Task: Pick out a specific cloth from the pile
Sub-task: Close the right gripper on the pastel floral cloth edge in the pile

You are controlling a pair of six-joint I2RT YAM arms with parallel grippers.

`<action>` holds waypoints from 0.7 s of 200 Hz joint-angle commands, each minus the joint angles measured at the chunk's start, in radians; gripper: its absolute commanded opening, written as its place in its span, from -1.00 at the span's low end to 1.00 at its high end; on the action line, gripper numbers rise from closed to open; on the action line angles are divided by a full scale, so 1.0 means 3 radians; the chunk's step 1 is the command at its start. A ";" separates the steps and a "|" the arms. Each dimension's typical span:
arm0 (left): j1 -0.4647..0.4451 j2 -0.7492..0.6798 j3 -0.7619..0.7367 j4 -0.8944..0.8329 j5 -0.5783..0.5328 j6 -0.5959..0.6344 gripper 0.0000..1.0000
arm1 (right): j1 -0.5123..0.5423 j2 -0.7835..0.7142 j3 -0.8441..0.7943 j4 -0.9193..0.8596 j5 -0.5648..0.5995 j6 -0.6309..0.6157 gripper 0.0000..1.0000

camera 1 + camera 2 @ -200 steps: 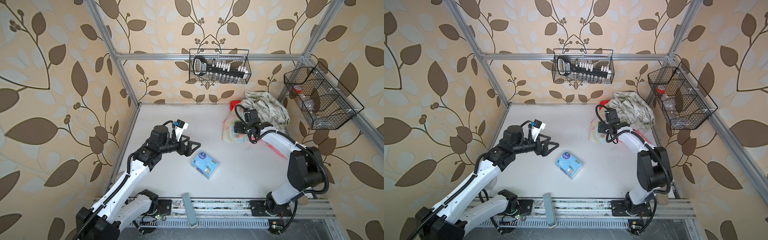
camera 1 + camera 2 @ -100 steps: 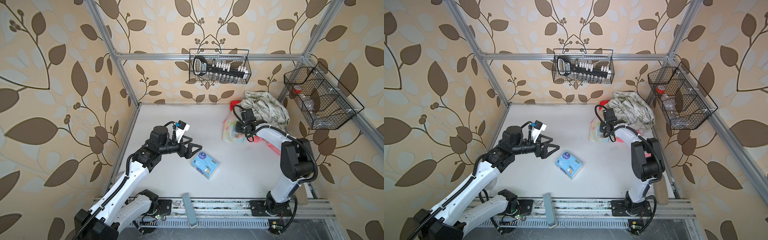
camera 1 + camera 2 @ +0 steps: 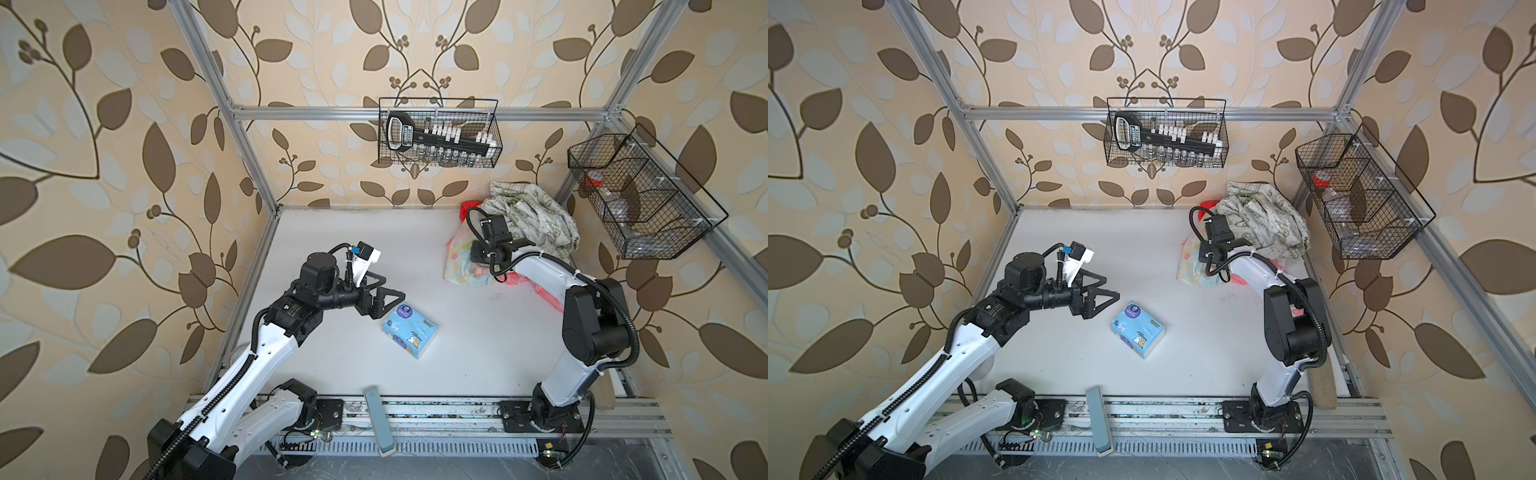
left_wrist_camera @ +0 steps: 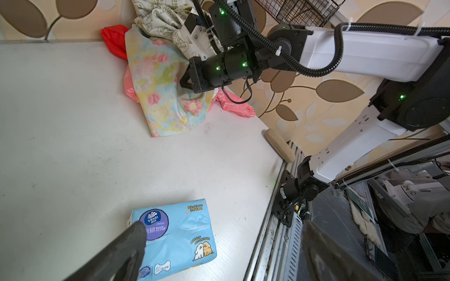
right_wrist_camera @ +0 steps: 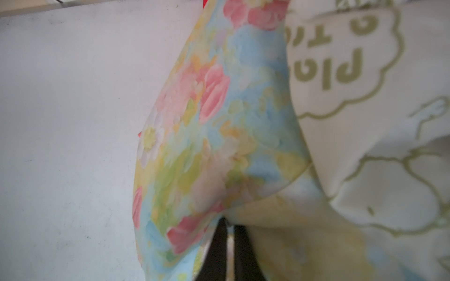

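At the far right corner of the worktop [image 3: 324, 232]: the cloth [image 3: 463, 266], hanging off the front of the pile [image 3: 536, 216], lower edge down on the worktop. Right gripper [image 5: 230, 222] with jaws almost together, looks clamped on a fold of the cloth; fabric bunched to a point at the tips in the right wrist view. Left gripper [image 3: 394, 286] spread wide, empty, above bare worktop just beside the tissue pack [image 3: 410, 329], well apart from the pile.

Risks, as a judgement:
- Thin pinch on thin fabric, so may slip out on the pull.
- White cloth with green print [image 5: 353, 121] lying against the same fold, right beside the tips. Cannot tell whether also caught; if so, comes along.
- Top of the cloth tucked against that white cloth and the red piece [image 3: 467, 208], coral pink piece [image 4: 233, 107] just beside it. With a fast pull, likely to drag the heap forward or topple it.

Room:
- Back wall and corner post close behind the pile, wire basket [image 3: 648, 208] on the right wall above, so little room back or right.
- Open worktop toward the middle and front, holding only the tissue pack and the left gripper.
- Safest pull: up and toward the middle, short of the tissue pack.
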 commanded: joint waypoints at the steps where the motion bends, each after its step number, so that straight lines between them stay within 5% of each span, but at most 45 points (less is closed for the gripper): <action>1: -0.0052 -0.0088 0.0065 0.0158 0.0121 0.0047 0.98 | 0.0038 0.0021 0.0173 0.0050 0.0005 0.0058 0.07; 30: -0.0063 -0.0098 0.0058 0.0158 0.0116 0.0050 0.98 | 0.0064 0.0210 0.0295 0.0052 -0.0018 0.0114 0.47; 70: -0.0073 -0.0092 0.0058 0.0153 0.0116 0.0058 0.98 | 0.0077 0.0470 0.0439 0.0055 -0.0011 0.0183 0.48; 99: -0.0083 -0.0098 0.0058 0.0152 0.0111 0.0068 0.98 | 0.0102 0.0601 0.0477 0.0031 0.0058 0.0201 0.24; 140: -0.0099 -0.0113 0.0052 0.0143 0.0096 0.0069 0.98 | 0.0116 0.0645 0.0483 0.0031 0.0067 0.0213 -0.45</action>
